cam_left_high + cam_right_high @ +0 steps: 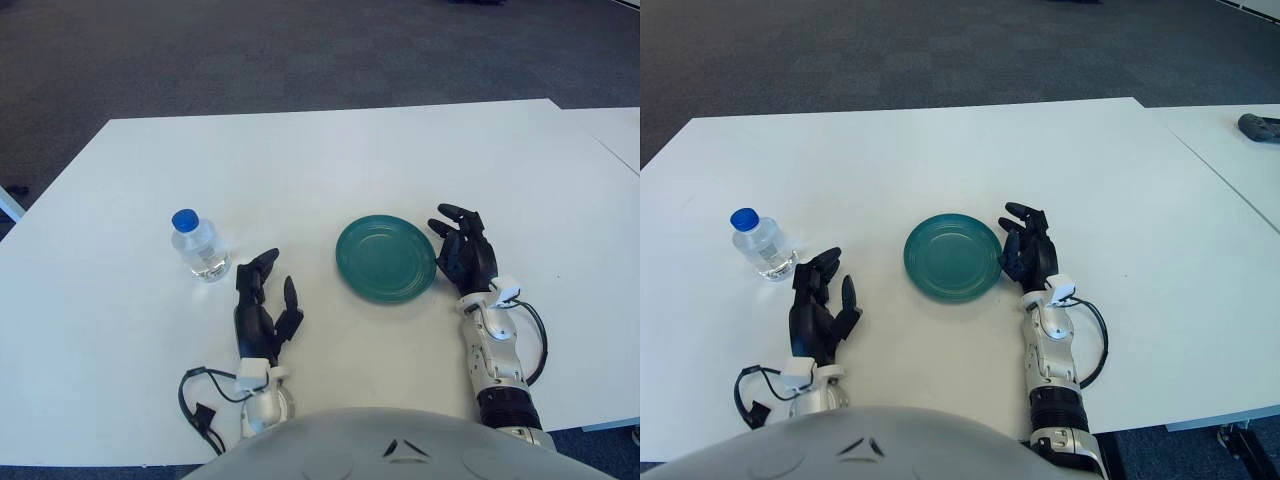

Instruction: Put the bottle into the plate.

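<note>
Bottle [200, 247] stands upright on the white table [120, 180], long axis vertical, blue cap up; clear ribbed plastic, seemingly holding a little water. It sits just left of and beyond the left hand [263, 308], apart from its loosely spread, empty fingers. Round teal plate [386, 259] lies well right; the right hand [464, 250], fingers relaxed, shows beside the plate's right rim.

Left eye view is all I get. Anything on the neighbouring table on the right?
Observer: Yes. The right eye view shows a dark object lying on the neighbouring table, near its far edge. I cannot tell what it is.
Operator: Anything on the floor past our table's near right edge?
Observer: Dark shapes show just below that edge of the table, perhaps part of a frame; too little shows to be sure.
</note>
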Action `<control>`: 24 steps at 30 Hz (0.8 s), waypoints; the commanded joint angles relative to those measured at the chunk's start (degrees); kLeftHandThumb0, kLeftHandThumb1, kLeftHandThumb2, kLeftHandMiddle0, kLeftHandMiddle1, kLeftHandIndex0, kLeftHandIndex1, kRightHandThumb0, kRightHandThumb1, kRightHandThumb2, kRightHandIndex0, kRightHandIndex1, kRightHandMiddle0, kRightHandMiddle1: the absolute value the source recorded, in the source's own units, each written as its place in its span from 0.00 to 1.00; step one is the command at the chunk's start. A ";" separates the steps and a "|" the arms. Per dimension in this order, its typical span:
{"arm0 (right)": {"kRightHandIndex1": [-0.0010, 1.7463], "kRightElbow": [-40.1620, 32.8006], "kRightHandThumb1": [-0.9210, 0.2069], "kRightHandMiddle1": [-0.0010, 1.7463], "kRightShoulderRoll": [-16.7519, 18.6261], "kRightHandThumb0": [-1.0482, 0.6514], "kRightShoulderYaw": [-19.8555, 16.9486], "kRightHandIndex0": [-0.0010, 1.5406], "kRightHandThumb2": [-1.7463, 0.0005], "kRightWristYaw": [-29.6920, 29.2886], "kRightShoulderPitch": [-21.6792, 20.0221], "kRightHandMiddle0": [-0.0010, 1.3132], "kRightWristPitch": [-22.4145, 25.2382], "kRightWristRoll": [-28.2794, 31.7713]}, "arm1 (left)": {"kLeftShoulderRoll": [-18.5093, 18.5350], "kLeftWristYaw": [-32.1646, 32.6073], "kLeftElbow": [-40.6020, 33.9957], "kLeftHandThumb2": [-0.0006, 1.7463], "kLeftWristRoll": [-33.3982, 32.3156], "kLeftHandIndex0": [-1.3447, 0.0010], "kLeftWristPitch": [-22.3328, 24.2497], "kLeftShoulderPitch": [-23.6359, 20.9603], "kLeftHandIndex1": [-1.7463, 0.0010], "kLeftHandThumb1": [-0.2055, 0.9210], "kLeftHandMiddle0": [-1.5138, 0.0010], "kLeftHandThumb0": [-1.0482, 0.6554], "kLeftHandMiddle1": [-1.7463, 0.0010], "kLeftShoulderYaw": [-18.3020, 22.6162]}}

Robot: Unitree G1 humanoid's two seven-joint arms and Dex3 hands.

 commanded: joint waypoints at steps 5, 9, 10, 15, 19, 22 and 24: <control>0.54 5.76 0.09 0.64 0.38 0.29 -0.16 0.37 0.48 -0.36 2.11 0.00 3.76 0.27 | -10.09 8.47 7.07 0.36 5.53 1.00 0.75 6.05 0.25 0.79 0.91 0.19 0.16 -8.04; 0.54 6.28 0.09 0.64 0.32 0.30 -0.34 0.36 0.48 -0.30 1.73 0.00 3.61 0.43 | -9.26 12.13 6.02 0.34 8.42 1.00 1.10 5.75 0.26 0.77 0.94 0.18 0.13 -8.12; 0.54 6.48 0.09 0.63 0.27 0.30 -0.39 0.36 0.48 -0.28 1.60 0.00 3.55 0.45 | -9.22 13.20 5.84 0.34 9.02 1.00 1.13 5.66 0.27 0.76 0.95 0.18 0.13 -8.05; 0.54 7.64 0.08 0.63 -0.05 0.29 -0.77 0.35 0.50 -0.38 0.91 0.00 3.54 0.49 | -10.19 20.27 6.23 0.25 12.25 1.00 2.41 5.37 0.34 0.84 0.97 0.13 0.18 -7.56; 0.54 7.94 0.07 0.63 -0.20 0.29 -0.99 0.35 0.51 -0.40 0.69 0.01 3.53 0.59 | -9.90 23.86 3.02 0.15 14.20 1.00 5.19 6.17 0.45 0.92 0.98 0.05 0.27 -7.51; 0.54 8.06 0.06 0.63 -0.29 0.29 -1.07 0.36 0.51 -0.29 0.58 0.01 3.26 0.66 | -7.94 24.49 -2.80 0.08 16.15 1.00 6.83 8.03 0.53 0.98 0.99 0.01 0.36 -8.27; 0.54 8.17 0.06 0.64 -0.39 0.29 -1.11 0.36 0.51 -0.20 0.50 0.01 2.98 0.66 | -7.31 24.78 -4.87 0.06 16.97 1.00 7.86 8.78 0.58 0.99 1.00 0.01 0.41 -9.14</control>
